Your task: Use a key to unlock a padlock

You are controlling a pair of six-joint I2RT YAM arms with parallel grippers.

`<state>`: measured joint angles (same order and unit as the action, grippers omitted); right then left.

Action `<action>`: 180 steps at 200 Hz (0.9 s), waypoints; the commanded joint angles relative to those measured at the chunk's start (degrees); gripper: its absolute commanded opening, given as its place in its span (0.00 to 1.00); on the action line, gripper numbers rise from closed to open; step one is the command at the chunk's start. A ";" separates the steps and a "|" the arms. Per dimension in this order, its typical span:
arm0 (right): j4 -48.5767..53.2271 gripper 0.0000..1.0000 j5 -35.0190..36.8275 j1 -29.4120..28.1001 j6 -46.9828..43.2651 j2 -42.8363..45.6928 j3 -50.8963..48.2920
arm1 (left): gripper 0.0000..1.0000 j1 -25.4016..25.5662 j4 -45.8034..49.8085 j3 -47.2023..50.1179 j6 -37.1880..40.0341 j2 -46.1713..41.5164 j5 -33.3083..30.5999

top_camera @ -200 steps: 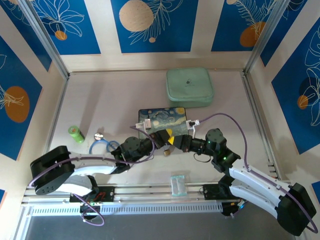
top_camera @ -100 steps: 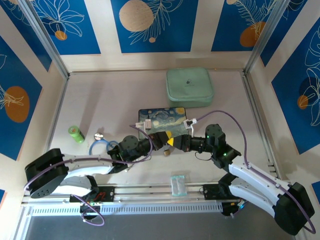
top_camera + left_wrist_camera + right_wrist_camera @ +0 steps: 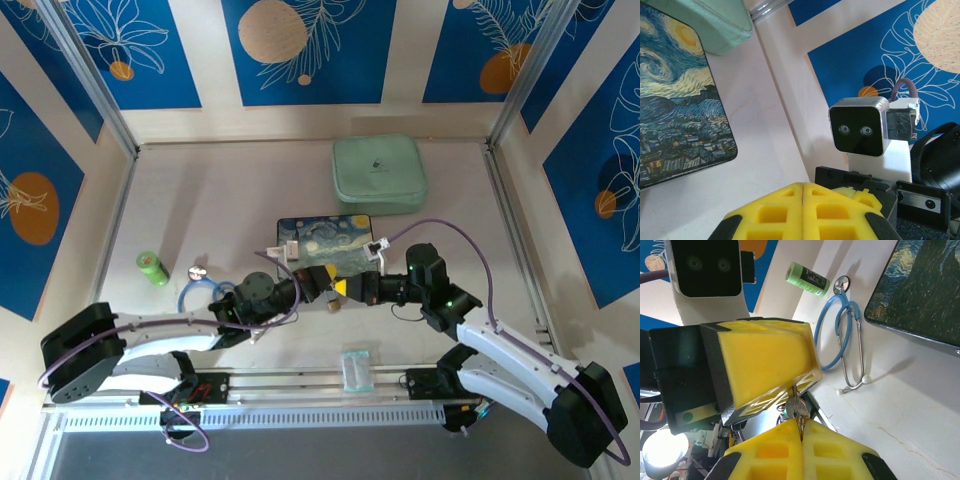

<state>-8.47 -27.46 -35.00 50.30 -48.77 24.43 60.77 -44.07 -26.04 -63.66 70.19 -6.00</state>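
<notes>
Top view, grippers: I see the left gripper point(image 3: 318, 281) and the right gripper point(image 3: 343, 287) meeting tip to tip, just near of the starry-night box point(image 3: 325, 238).
Top view, padlock: the padlock point(image 3: 333, 306) is a small brass speck just near of the two tips. I cannot tell whether it hangs or lies.
Left wrist, jaws: my left fingers are pressed together, with nothing visible between them.
Right wrist, jaws: clenched on the key point(image 3: 796, 409), its blade pinched in the seam and its head up against the left gripper's underside.
Right wrist, table: the blue stethoscope point(image 3: 840, 335) lies left of the box.
</notes>
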 commanded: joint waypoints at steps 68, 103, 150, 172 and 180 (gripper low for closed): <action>-7.35 0.52 -1.39 1.03 5.69 -2.23 0.71 | 0.00 -0.48 1.71 -0.17 -0.61 -1.36 -3.94; -22.37 0.55 2.89 -0.44 16.97 -4.21 -4.15 | 0.00 -0.41 -3.01 1.40 -2.69 -2.08 -9.28; -23.81 0.51 7.38 -1.82 18.43 -4.78 -3.77 | 0.00 -0.31 -6.37 1.11 -3.32 -2.26 -10.00; -26.14 0.47 7.16 -2.15 19.28 -6.21 -3.36 | 0.00 -0.24 -6.77 1.08 -3.67 -2.26 -10.06; -26.82 0.44 7.16 -2.33 19.31 -6.63 -3.32 | 0.00 -0.22 -7.43 1.08 -3.37 -2.24 -10.09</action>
<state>-31.27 -21.47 -36.69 68.01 -54.28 20.71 60.75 -47.81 -24.49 -66.59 68.95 -15.00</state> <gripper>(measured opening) 0.474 0.053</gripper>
